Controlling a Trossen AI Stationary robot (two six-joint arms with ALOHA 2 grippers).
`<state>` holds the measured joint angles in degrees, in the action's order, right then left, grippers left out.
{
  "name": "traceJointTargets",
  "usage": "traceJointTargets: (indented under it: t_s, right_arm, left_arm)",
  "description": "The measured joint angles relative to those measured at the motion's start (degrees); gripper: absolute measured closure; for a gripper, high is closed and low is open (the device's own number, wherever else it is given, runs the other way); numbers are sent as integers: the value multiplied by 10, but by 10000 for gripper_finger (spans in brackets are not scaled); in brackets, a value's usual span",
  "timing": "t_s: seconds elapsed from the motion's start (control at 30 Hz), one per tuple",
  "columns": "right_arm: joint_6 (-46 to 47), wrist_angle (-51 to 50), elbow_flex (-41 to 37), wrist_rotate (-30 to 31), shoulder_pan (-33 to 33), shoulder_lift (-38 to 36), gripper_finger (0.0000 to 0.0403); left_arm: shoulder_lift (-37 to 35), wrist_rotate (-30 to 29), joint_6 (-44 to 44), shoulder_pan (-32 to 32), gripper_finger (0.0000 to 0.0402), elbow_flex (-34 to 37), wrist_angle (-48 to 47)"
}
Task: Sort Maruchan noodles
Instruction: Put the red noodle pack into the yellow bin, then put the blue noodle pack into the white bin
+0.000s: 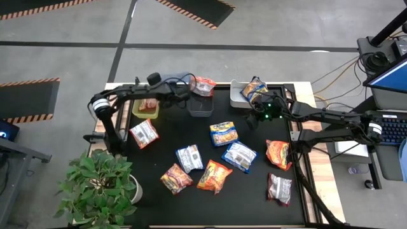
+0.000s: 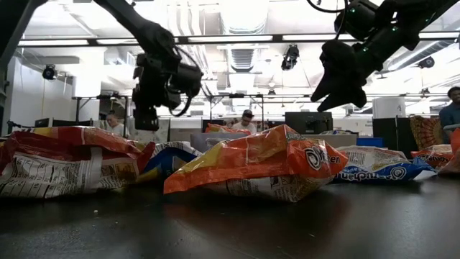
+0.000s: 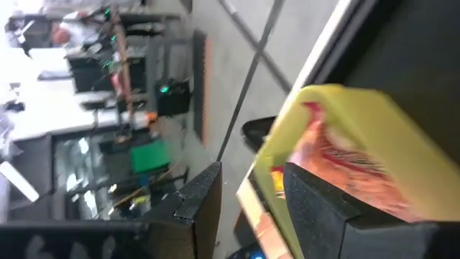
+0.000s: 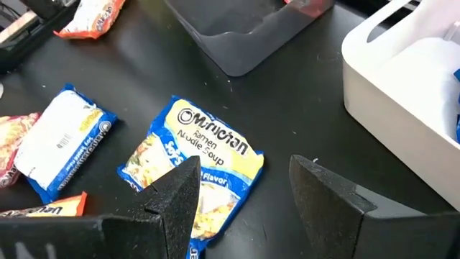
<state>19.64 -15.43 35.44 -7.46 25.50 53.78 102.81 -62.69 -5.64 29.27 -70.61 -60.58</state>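
An orange-red packet (image 2: 251, 169) lies nearest the low camera, at the table's six o'clock. The left gripper (image 1: 186, 87) hangs at eleven o'clock, fingers apart and empty, a red packet (image 1: 204, 85) resting on the dark bin's (image 1: 200, 108) rim beside it. The right gripper (image 4: 241, 194) hovers at one o'clock, parted and empty, beside a blue-and-yellow packet (image 4: 198, 173); other noodle packets lie scattered from centre to four o'clock.

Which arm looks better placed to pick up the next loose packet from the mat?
Probably the right. The right gripper hovers open beside a blue-and-yellow packet. The left gripper, open and empty, is up at the green bin, away from the loose packets.
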Motion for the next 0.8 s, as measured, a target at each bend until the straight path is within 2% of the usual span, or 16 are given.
traceJointTargets:
  t_s: [0.13, 0.3, 0.37, 0.47, 0.53, 0.6, 0.7, 0.8]
  right_arm:
    - [3, 8, 0, 0, 0, 0, 200]
    - [4, 15, 0, 0, 0, 0, 200]
    - [7, 15, 2, 0, 0, 0, 200]
    - [8, 16, 4, -1, 0, 0, 200]
    - [9, 15, 4, -1, 0, 0, 200]
    - [10, 15, 4, -1, 0, 0, 200]
    - [23, 12, 4, -15, 0, 0, 200]
    - [34, 12, 4, -36, -1, 0, 200]
  left_arm:
    - [-27, 62, 4, -34, 280, 0, 13]
    - [-56, 195, 38, -64, 296, 5, 48]
    - [-69, 193, 50, -69, 304, 13, 69]
    - [-74, 120, 34, -58, 318, 23, 76]
    - [-74, 98, 9, -43, 328, 28, 71]
    - [-74, 121, -10, -30, 340, 35, 70]
    - [-75, 197, -18, -28, 363, 45, 71]
    - [-81, 226, -10, -46, 382, 47, 80]
